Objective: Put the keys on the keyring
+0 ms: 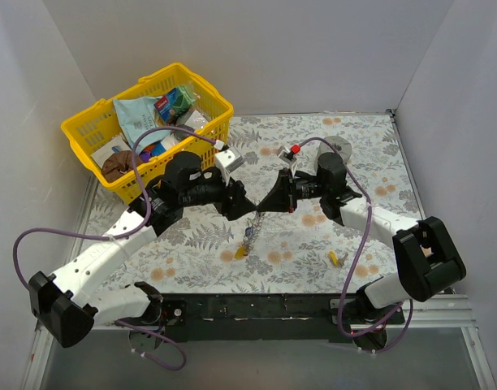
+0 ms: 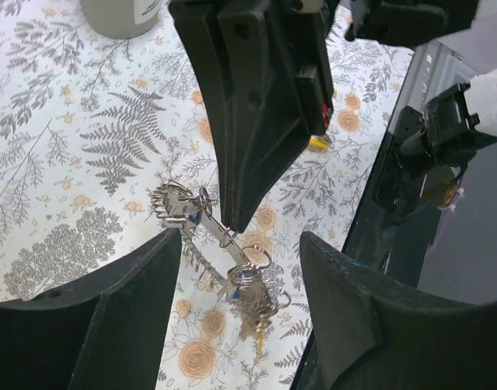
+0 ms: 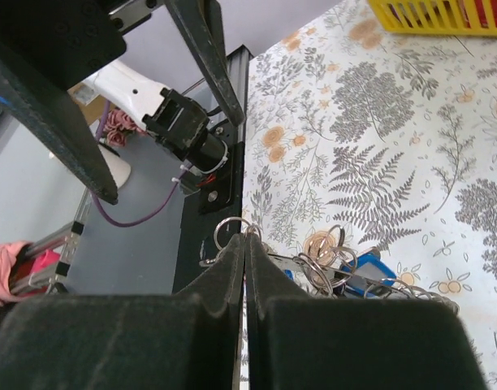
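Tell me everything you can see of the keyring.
The keyring is shiny silver metal with a jagged, toothed edge, seen tilted. At one end cluster small silver rings and a blue key head; silver keys hang bunched at the other. The right gripper is shut on it, between the left gripper's open fingers.

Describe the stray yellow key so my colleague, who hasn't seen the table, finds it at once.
Find the right arm on the floral cloth. Between its white forearm and the near edge lies a small yellow key. Unlike the yellow one at the key bunch, it lies alone.
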Available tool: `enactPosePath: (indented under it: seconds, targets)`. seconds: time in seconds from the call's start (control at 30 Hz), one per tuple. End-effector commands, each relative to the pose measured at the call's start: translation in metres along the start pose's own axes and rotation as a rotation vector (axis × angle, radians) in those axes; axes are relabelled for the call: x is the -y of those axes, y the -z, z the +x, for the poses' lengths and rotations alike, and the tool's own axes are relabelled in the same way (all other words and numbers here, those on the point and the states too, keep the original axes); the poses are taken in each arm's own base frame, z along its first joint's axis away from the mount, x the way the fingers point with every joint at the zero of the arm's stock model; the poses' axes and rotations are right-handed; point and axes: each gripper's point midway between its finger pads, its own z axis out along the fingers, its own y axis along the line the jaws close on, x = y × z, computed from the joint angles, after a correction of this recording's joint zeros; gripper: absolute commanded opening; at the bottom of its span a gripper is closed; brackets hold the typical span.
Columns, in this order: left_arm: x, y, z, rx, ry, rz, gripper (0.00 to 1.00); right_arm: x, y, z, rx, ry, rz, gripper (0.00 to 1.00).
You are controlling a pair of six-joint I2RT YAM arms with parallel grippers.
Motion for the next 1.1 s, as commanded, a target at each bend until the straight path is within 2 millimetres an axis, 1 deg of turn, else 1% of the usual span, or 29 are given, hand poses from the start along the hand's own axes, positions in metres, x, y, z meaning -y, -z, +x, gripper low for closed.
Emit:
enactPosePath:
  seconds: [0.0, 0.07, 0.13, 0.17, 0.2, 0.23, 0.27, 0.3, 0.33, 0.37, 0.4, 0.43, 0.47, 0.5, 0.53, 0.57, 0.6, 0.63, 0.67, 0.83, 0.97, 1.0, 1.03, 1.07]
  targets:
    - [0.018, 0.020, -0.005, 0.056, -0.160, 0.081, 0.59, -0.029, 0.005, -0.023, -0.019, 0.164, -0.123, 0.01]
    - [0.018, 0.022, -0.005, 0.076, -0.179, 0.084, 0.58, -0.037, 0.007, -0.028, -0.010, 0.194, -0.132, 0.01]
    - [0.021, 0.026, -0.012, 0.114, -0.186, 0.097, 0.56, -0.046, 0.009, -0.033, 0.001, 0.231, -0.147, 0.01]
    - [0.023, 0.026, -0.012, 0.120, -0.176, 0.109, 0.53, -0.049, 0.010, -0.035, 0.007, 0.248, -0.157, 0.01]
    - [0.025, 0.027, -0.015, 0.132, -0.176, 0.120, 0.51, -0.054, 0.011, -0.035, 0.007, 0.229, -0.166, 0.01]
    - [0.030, 0.028, -0.018, 0.149, -0.185, 0.155, 0.49, -0.060, 0.012, -0.038, 0.022, 0.271, -0.179, 0.01]
    - [0.033, 0.027, -0.017, 0.151, -0.183, 0.174, 0.47, -0.063, 0.013, -0.039, 0.029, 0.283, -0.189, 0.01]
    - [0.036, 0.027, -0.015, 0.154, -0.181, 0.196, 0.43, -0.068, 0.014, -0.039, 0.028, 0.247, -0.200, 0.01]
    - [0.038, 0.027, -0.019, 0.171, -0.190, 0.211, 0.43, -0.075, 0.015, -0.041, 0.050, 0.313, -0.223, 0.01]
    - [0.042, 0.027, -0.019, 0.178, -0.193, 0.232, 0.42, -0.080, 0.017, -0.041, 0.054, 0.312, -0.237, 0.01]
    - [0.042, 0.026, -0.015, 0.176, -0.179, 0.238, 0.42, -0.082, 0.017, -0.041, 0.061, 0.322, -0.250, 0.01]
    - [0.044, 0.027, -0.019, 0.197, -0.190, 0.245, 0.42, -0.088, 0.019, -0.041, 0.060, 0.265, -0.263, 0.01]
    - [0.047, 0.028, -0.018, 0.201, -0.193, 0.263, 0.42, -0.096, 0.021, -0.043, 0.086, 0.336, -0.287, 0.01]
    - [0.048, 0.028, -0.016, 0.204, -0.190, 0.270, 0.42, -0.095, 0.021, -0.042, 0.091, 0.325, -0.296, 0.01]
    - [0.050, 0.029, -0.019, 0.225, -0.196, 0.280, 0.41, -0.100, 0.022, -0.041, 0.085, 0.259, -0.311, 0.01]
    - [0.051, 0.029, -0.019, 0.232, -0.195, 0.286, 0.41, -0.108, 0.025, -0.043, 0.105, 0.328, -0.337, 0.01]
    - [0.054, 0.031, -0.020, 0.244, -0.200, 0.297, 0.41, -0.106, 0.024, -0.041, 0.100, 0.298, -0.346, 0.01]
    - [0.054, 0.030, -0.017, 0.244, -0.189, 0.303, 0.41, -0.108, 0.025, -0.041, 0.102, 0.301, -0.356, 0.01]
    - [0.056, 0.031, -0.023, 0.270, -0.208, 0.308, 0.41, -0.110, 0.025, -0.041, 0.100, 0.268, -0.365, 0.01]
    - [0.059, 0.030, -0.021, 0.272, -0.210, 0.337, 0.38, -0.106, 0.024, -0.043, 0.106, 0.270, -0.353, 0.01]
    - [0.055, 0.024, -0.015, 0.247, -0.195, 0.331, 0.35, -0.103, 0.023, -0.045, 0.113, 0.260, -0.323, 0.01]
    - [0.054, 0.024, -0.015, 0.243, -0.191, 0.326, 0.34, -0.105, 0.023, -0.048, 0.127, 0.315, -0.314, 0.01]
    - [0.052, 0.022, -0.013, 0.237, -0.184, 0.322, 0.34, -0.098, 0.021, -0.046, 0.114, 0.257, -0.290, 0.01]
    - [0.051, 0.021, -0.013, 0.234, -0.181, 0.318, 0.32, -0.095, 0.021, -0.049, 0.125, 0.267, -0.272, 0.01]
